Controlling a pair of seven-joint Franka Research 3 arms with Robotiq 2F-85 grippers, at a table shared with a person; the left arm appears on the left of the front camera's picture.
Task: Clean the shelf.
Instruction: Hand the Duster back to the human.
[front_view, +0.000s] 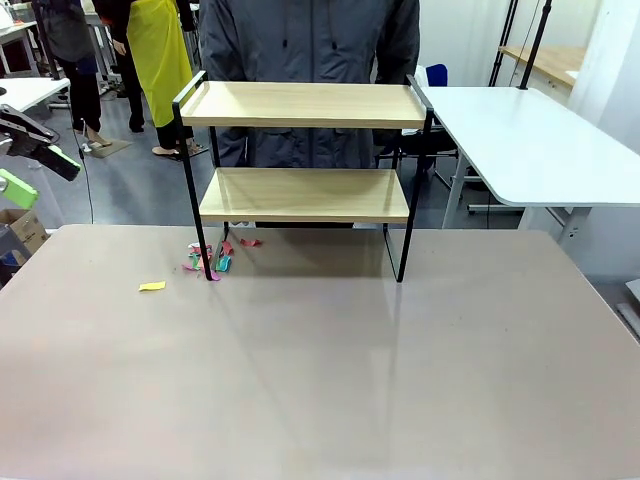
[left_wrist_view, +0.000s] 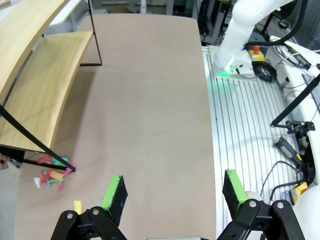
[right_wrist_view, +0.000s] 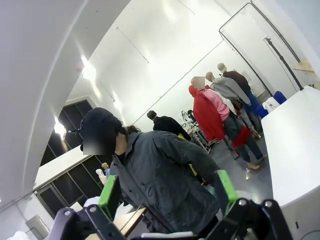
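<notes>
The shelf (front_view: 305, 150) stands at the far middle of the table, with two light wooden boards in a thin black frame, and both boards look bare. Small coloured paper scraps (front_view: 212, 258) lie on the table by its front left leg, and one yellow scrap (front_view: 152, 286) lies a little nearer. My left gripper (front_view: 38, 172) hangs open at the far left, above the table's edge. In the left wrist view the left gripper (left_wrist_view: 174, 192) is open and holds nothing, high over the table, with the shelf (left_wrist_view: 40, 95) and the scraps (left_wrist_view: 52, 174) to its left. My right gripper (right_wrist_view: 167, 192) is open, pointing up at the person.
A person in a grey jacket (front_view: 310, 40) stands right behind the shelf. A white side table (front_view: 530, 140) stands at the back right. The brown table (front_view: 320, 370) is bare in front of the shelf. The right arm's base (left_wrist_view: 240, 40) and cables sit beside the table.
</notes>
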